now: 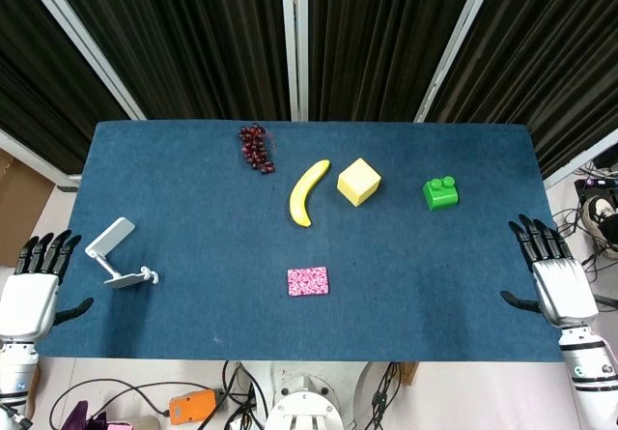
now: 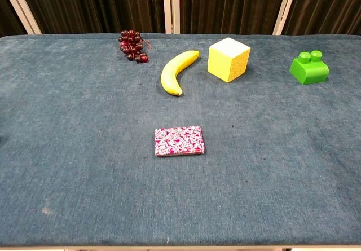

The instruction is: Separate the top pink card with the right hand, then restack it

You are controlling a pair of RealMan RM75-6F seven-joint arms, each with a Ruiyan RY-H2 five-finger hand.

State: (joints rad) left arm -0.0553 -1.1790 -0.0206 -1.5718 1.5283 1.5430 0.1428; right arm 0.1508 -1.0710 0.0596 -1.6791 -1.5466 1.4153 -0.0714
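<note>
1. Nothing has started: the small flat stack of pink patterned cards [image 1: 308,281] lies untouched on the blue felt-covered table [image 1: 193,188], squared up, so the separating step is not yet begun.
2. The stack sits toward the table's near edge, nearer than the curved yellow banana [image 1: 307,192] and roughly in line with it; the yellow foam cube [image 1: 358,181] is farther back, to the banana's right.
3. The robot's right hand [image 1: 552,275] rests at the table's right edge, well apart from the stack, fingers spread and holding nothing.
4. The left hand [image 1: 37,285] is at the left edge, fingers likewise apart and empty, near a white folding phone stand [image 1: 118,253].
5. The stack's long axis runs left to right across the table, its short edges facing the two hands; in the chest view it looks very slightly rotated, patterned face up.
6. Next, I judge, the right hand must travel in toward the stack and catch only the top card's edge, a delicate move, since the cards lie flush.
</note>
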